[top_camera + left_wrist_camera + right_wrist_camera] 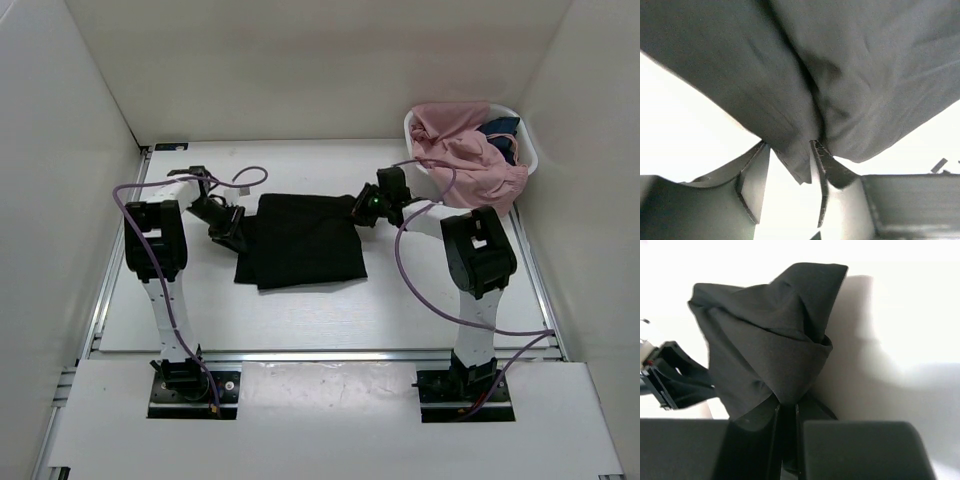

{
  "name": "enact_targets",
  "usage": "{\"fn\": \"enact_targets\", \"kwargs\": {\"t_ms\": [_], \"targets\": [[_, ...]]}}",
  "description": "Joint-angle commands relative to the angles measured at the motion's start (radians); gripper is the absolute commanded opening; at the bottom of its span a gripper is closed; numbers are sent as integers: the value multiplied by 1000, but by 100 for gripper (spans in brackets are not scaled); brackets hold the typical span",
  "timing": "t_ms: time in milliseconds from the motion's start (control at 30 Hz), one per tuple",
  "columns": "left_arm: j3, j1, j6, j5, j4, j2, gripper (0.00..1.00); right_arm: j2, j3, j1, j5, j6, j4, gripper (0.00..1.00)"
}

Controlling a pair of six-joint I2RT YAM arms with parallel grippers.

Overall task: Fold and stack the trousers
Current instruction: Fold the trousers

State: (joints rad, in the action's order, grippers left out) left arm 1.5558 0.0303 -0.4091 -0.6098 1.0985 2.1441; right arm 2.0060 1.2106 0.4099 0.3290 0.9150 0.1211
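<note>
The black trousers (300, 240) lie folded into a rough square at the middle of the table. At their left edge my left gripper (243, 232) stands with its jaws apart. In the left wrist view a corner of the trousers (840, 75) hangs loose between the fingers of the left gripper (789, 150), with bright table showing in the gap. My right gripper (362, 208) is at their upper right corner. In the right wrist view the trousers (770, 345) bunch up into a peak, and the right gripper (786, 407) is shut on that fabric.
A white basket (527, 150) at the back right holds a pink garment (465, 160) and a small dark blue cloth (500, 128). Purple cables (405, 262) loop beside both arms. White walls close in the table on three sides.
</note>
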Motion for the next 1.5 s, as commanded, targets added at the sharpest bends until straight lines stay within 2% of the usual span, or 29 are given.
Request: {"fn": "enact_targets", "kwargs": {"t_ms": [0, 67, 133, 167, 200, 233, 267, 333, 367, 400, 433, 533, 567, 633, 733, 800, 900, 967, 1067, 1233, 1467], "targets": [[84, -4, -4, -34, -9, 17, 49, 11, 96, -17, -22, -34, -51, 10], [110, -4, -4, -22, -9, 28, 52, 11, 96, -17, -22, -25, -51, 12], [133, -4, 6, -10, 0, 28, 57, 11, 80, -26, -13, -25, -51, 20], [145, 5, 6, 2, 0, 28, 60, -9, 66, -26, -13, -25, -51, 45], [145, 5, 15, 11, 0, 28, 64, -21, 52, -26, -13, -25, -51, 60], [145, 14, 15, 21, 0, 16, 66, -36, 21, -26, -27, -25, -51, 68], [145, 14, 27, 21, 9, 16, 68, -68, 9, -37, -36, -25, -51, 81], [145, 45, 41, 30, 24, -33, 71, -99, 9, -48, -36, -94, -64, 92], [123, 45, 41, 30, 24, -59, 79, -124, 41, -60, -27, -132, -95, 97], [103, 57, 52, 41, 24, -90, 97, -136, 78, -60, -27, -218, -144, 99], [60, 57, 52, 50, 24, -158, 100, -154, 127, -72, -54, -267, -278, 99], [17, 89, 52, 59, 34, -277, 100, -183, 361, -72, -129, -450, -516, 99], [6, 100, 52, 76, 34, -303, 100, -193, 413, -72, -155, -482, -658, 99], [-5, 152, 68, 137, 18, -357, 100, -243, 505, -82, -232, -537, -779, 99], [-39, 215, 142, 258, -32, -469, 100, -335, 506, -106, -277, -539, -940, 99], [-88, 263, 179, 398, -83, -555, 100, -389, 448, -144, -300, -524, -1024, 99], [-150, 263, 239, 614, -124, -651, 100, -545, 303, -164, -365, -515, -1042, 99], [-186, 263, 291, 777, -133, -719, 100, -676, 251, -175, -471, -524, -1063, 99], [-209, 263, 331, 913, -134, -789, 100, -805, 228, -186, -626, -553, -1104, 99], [-197, 263, 340, 961, -134, -931, 100, -880, 276, -186, -769, -599, -1195, 99], [-151, 263, 331, 950, -123, -955, 100, -880, 279, -186, -768, -561, -1204, 99]]}}
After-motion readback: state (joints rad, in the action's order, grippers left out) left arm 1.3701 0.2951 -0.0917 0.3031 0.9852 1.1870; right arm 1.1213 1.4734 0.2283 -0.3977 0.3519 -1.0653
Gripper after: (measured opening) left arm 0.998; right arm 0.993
